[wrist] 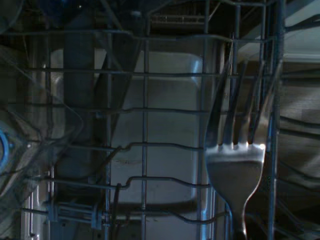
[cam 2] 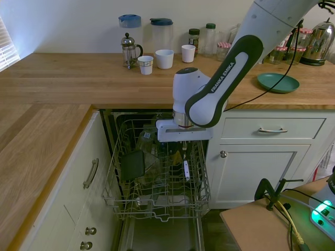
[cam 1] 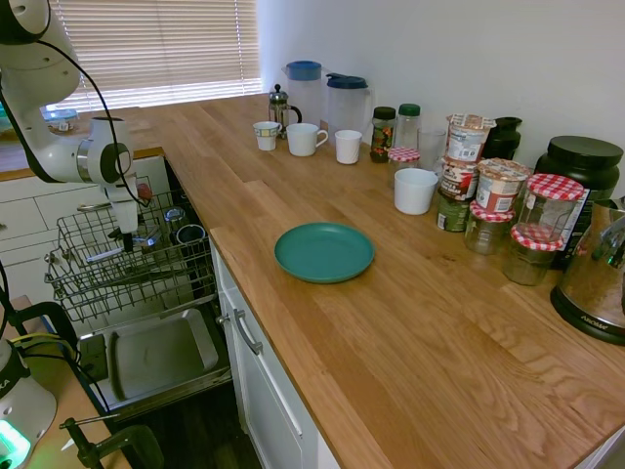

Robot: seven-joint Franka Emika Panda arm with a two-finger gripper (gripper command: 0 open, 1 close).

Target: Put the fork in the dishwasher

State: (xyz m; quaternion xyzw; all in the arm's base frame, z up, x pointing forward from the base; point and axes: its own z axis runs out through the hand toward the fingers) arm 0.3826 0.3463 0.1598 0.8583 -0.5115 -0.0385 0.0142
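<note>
The dishwasher's wire rack (cam 1: 93, 283) (cam 2: 112, 193) is pulled out over the open grey steel door (cam 1: 156, 357). My gripper (cam 1: 127, 237) (cam 2: 184, 150) hangs inside the rack's right half, near the white cabinet side. It is shut on the fork (cam 2: 186, 170), a slim silvery piece held roughly level in the fingers. In the wrist view the fork (wrist: 235, 165) rises from the lower edge, its tines over the rack wires (wrist: 145, 145) and the door panel beneath. A dark cup (cam 2: 133, 164) sits in the rack to the fork's left.
A teal plate (cam 1: 324, 251) (cam 2: 278, 82) lies on the wooden counter (cam 1: 410, 322). White mugs (cam 1: 305, 139), a French press (cam 2: 130, 50), jugs and jars line the back wall. White drawers with bar handles (cam 2: 272, 129) flank the rack.
</note>
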